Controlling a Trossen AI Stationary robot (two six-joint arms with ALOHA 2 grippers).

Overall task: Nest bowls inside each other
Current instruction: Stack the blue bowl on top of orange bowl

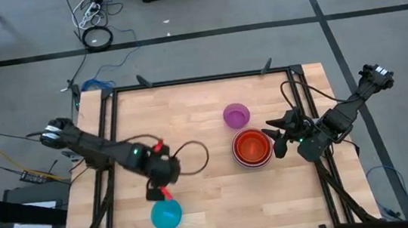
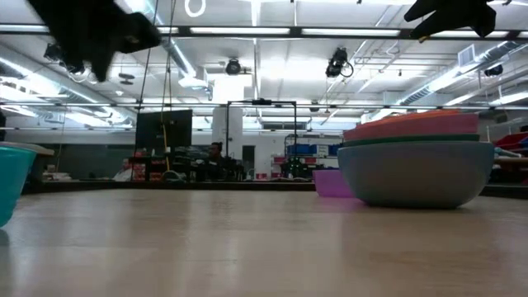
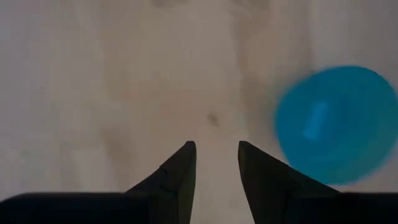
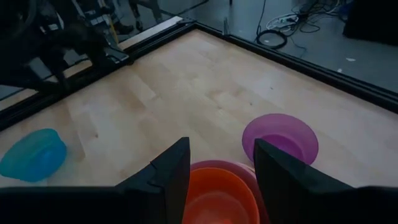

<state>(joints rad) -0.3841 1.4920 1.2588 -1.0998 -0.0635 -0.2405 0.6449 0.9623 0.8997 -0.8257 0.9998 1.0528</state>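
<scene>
Three groups of bowls sit on the desk [image 1: 189, 115]: one cyan bowl [image 1: 166, 214] near the front edge, one purple bowl [image 1: 237, 115], and one nested stack [image 1: 252, 147], orange on top, perhaps four deep. The left tool [image 1: 164, 196] and right tool [image 1: 273, 138] both stand parted, holding nothing.

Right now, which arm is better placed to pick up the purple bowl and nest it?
Right. The right gripper hangs open beside the nested stack and purple bowl; the left gripper is over by the cyan bowl.
</scene>
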